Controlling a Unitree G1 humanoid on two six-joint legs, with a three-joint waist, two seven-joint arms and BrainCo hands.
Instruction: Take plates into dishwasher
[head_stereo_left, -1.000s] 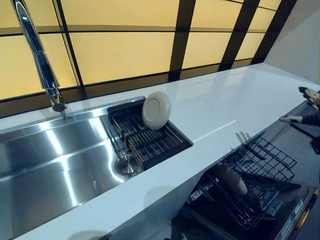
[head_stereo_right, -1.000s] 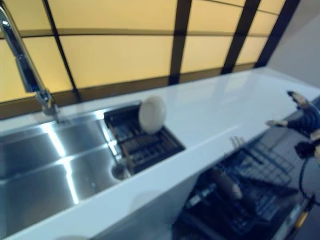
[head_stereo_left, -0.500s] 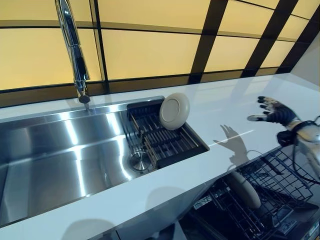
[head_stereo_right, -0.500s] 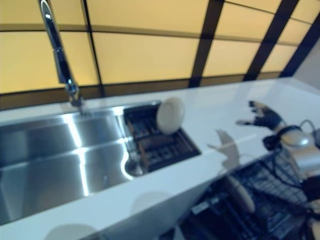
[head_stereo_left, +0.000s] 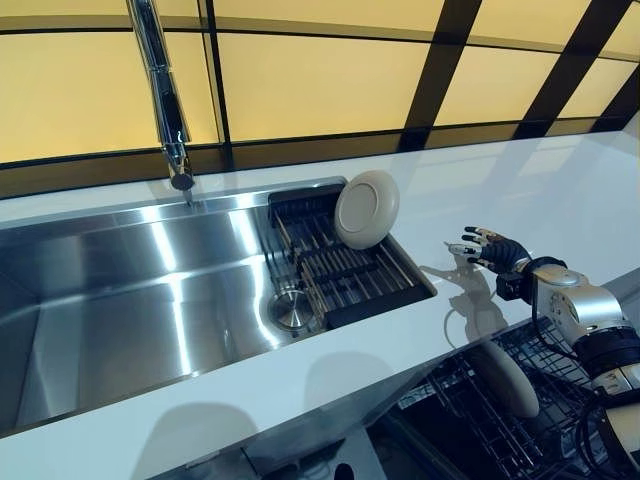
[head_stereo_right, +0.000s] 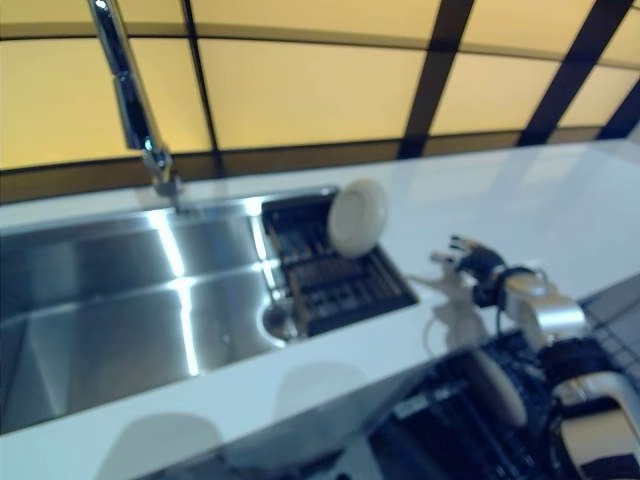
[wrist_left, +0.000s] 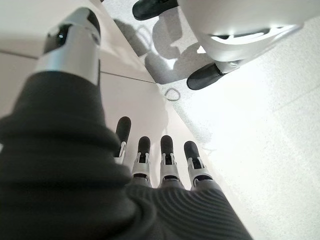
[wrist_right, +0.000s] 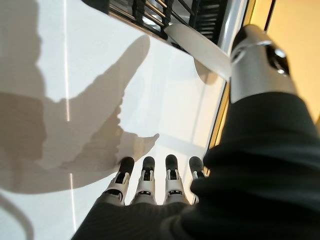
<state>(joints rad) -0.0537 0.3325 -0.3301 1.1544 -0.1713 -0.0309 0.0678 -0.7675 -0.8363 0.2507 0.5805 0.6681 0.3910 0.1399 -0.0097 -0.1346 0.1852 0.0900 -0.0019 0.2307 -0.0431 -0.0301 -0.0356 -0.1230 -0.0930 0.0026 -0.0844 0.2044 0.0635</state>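
Right hand (head_stereo_left: 492, 250) has neared the plate (head_stereo_left: 366, 209); fingers (wrist_right: 145, 178) apart from it.

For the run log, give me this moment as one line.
right hand: open, above counter, empty | left hand: open, idle | plate: upright in sink rack | another plate: in dishwasher rack

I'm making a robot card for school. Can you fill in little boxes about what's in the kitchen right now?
Plate to move: one plate standing on edge in the drying rack
Rack place: inside the steel sink, at its right end
Plate already loaded: one plate in dishwasher rack, below the counter edge
Right hand: open, over the white counter, right of the drying rack, holding nothing
Left hand: open, empty, seen only in its wrist view, pointing at the floor
Faucet: behind the sink
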